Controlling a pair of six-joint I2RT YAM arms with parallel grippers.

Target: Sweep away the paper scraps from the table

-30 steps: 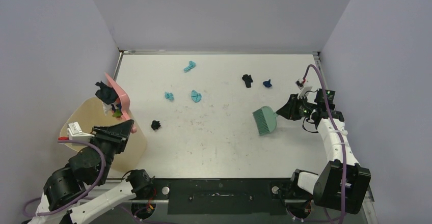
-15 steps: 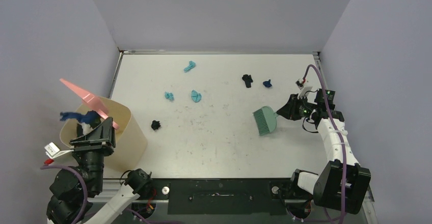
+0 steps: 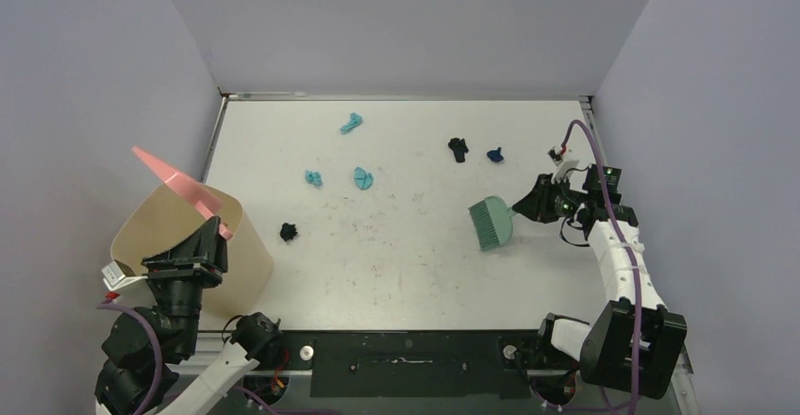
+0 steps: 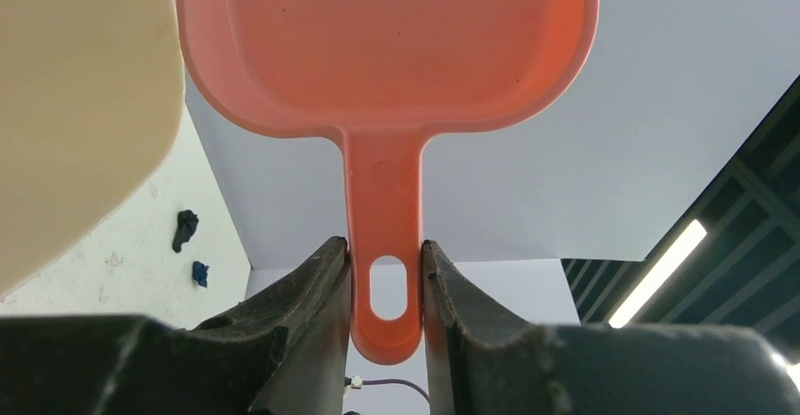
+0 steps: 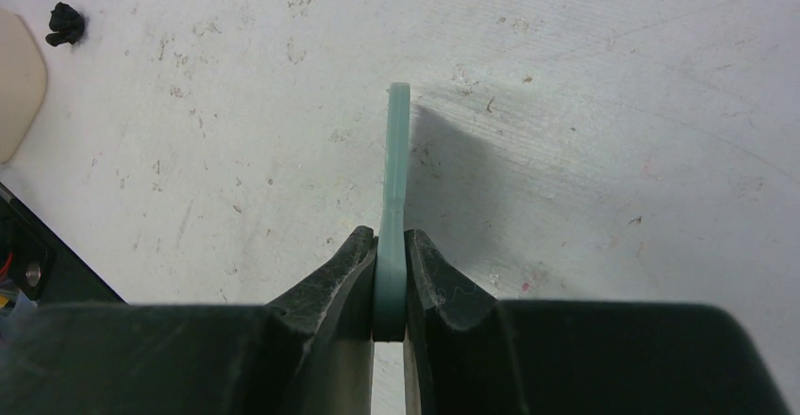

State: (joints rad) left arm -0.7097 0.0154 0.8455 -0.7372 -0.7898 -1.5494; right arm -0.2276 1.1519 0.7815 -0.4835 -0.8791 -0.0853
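Jaws on the left clamp the pink dustpan's (image 4: 387,47) handle, the pan tilted above the bin (image 3: 247,259) at the counter's (image 3: 406,278) near-left edge. Right jaws pinch the brush (image 3: 491,224) by the right edge. Bare scuffed white counter spans the near middle. Paper scraps (image 3: 289,232) dot the farther half, ringed by lilac walls (image 3: 406,28).
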